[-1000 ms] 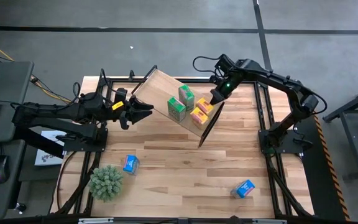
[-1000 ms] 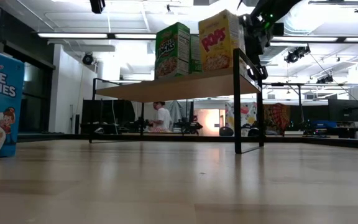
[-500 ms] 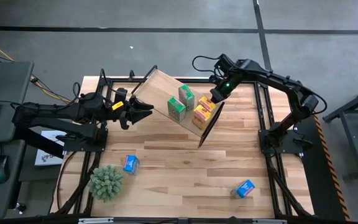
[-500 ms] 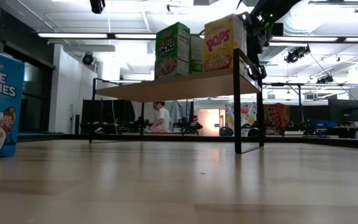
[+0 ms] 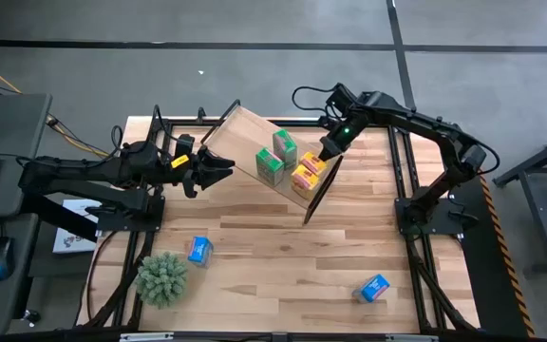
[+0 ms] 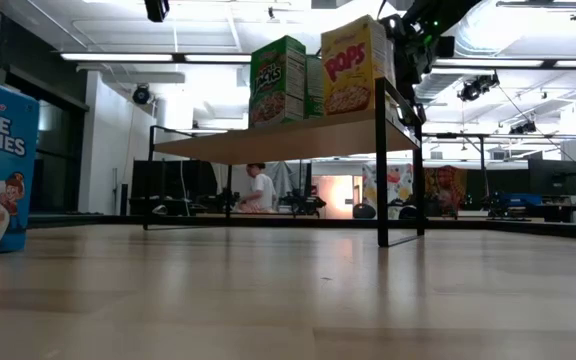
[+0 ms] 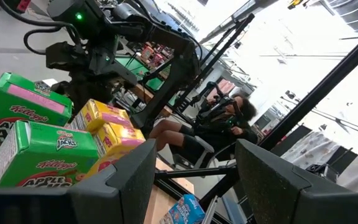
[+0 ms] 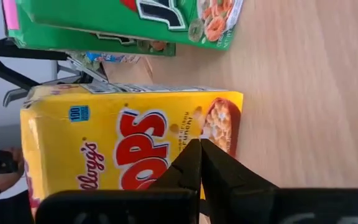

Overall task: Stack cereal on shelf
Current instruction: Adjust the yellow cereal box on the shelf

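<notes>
I count 4 small cardboard cereal boxes [image 5: 289, 163] on the long light-wood shelf [image 5: 245, 133]; 2 blue boxes [image 5: 198, 250] remain along the worktop's [image 5: 273, 247] near edge. Right gripper's [image 5: 325, 152] jaws are pressed together beside the yellow box [image 8: 129, 149]; left gripper's [image 5: 218, 169] jaws spread.

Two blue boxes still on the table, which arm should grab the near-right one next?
Probably right. The right gripper is at the shelf by the yellow boxes, on the same side as that blue box. The left gripper sits open at the shelf's far-left end.
</notes>
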